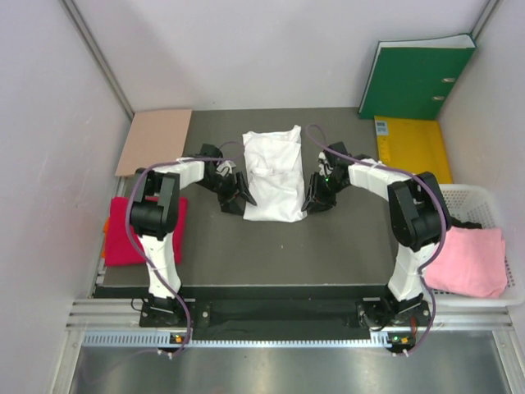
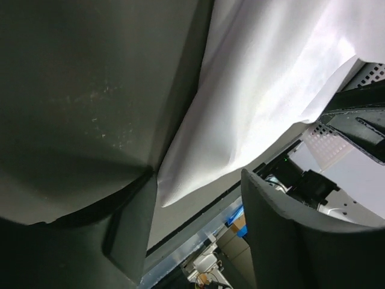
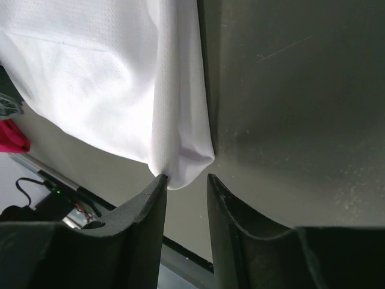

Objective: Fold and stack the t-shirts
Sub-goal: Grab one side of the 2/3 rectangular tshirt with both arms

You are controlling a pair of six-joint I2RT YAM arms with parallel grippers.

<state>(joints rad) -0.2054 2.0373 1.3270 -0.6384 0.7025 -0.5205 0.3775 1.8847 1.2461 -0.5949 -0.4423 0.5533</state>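
The white t-shirt (image 1: 273, 172) lies partly folded on the dark mat in the middle of the table. My left gripper (image 1: 236, 199) sits low at its near left corner, and my right gripper (image 1: 317, 199) at its near right corner. In the left wrist view the white t-shirt (image 2: 264, 90) ends in a corner just inside my wide-open left gripper (image 2: 200, 176). In the right wrist view a corner of the white t-shirt (image 3: 120, 78) hangs between the tips of my right gripper (image 3: 186, 179); the jaws stand narrowly apart, and the cloth touches one finger. The crimson t-shirt (image 1: 123, 234) lies at the left edge. The pink t-shirt (image 1: 467, 258) lies at the right.
A white basket (image 1: 476, 197) at the right holds the pink shirt. A green binder (image 1: 414, 78) and a yellow folder (image 1: 410, 148) are at the back right. A tan cardboard sheet (image 1: 154, 141) is at the back left. Grey walls enclose the table.
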